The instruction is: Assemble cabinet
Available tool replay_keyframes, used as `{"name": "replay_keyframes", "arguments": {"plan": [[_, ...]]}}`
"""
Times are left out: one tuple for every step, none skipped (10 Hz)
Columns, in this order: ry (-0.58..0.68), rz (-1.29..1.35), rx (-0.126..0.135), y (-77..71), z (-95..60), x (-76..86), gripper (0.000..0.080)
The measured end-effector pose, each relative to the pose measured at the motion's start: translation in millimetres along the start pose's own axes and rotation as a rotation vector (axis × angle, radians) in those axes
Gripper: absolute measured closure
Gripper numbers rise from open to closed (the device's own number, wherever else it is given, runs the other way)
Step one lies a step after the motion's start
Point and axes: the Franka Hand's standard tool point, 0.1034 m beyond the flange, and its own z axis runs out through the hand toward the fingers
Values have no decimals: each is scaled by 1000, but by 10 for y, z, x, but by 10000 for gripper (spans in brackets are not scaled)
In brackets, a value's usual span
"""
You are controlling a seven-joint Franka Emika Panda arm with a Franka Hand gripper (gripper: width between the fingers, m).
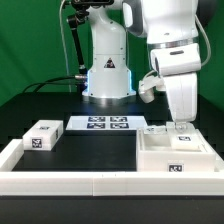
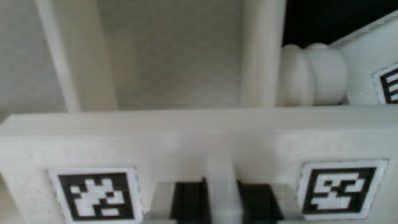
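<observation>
Cabinet box: white and open-topped, with square tags on its front. It rests on the black worktop at the exterior view's right, against the low white border rail.

Pincer: positioned directly above the box's rear edge, pointing down from the white arm. In the wrist view the pincer shows two dark fingers close together, with a narrow pale strip between them, just in front of a tagged white wall of the box. They clamp the pale strip.

Ribbed white part: visible beyond that wall.

Drawer block: small, white and tagged. It lies at the exterior view's left, well apart from the box.

Marker board: lies flat between the drawer block and the box, nearer the arm's base.
</observation>
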Motion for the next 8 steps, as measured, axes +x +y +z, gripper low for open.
{"name": "replay_keyframes", "arguments": {"plan": [[2,-1,5,79,0,3,731],[8,-2,-1,210,0,2,731],[10,4,4,293,-3,-1,731],[12,8,6,364,-2,-3,731],[15,12,2,422,2,-5,731],[14,12,9,434,3,-5,731],[13,12,15,434,4,-5,731],[13,13,16,434,4,-6,731]]}}
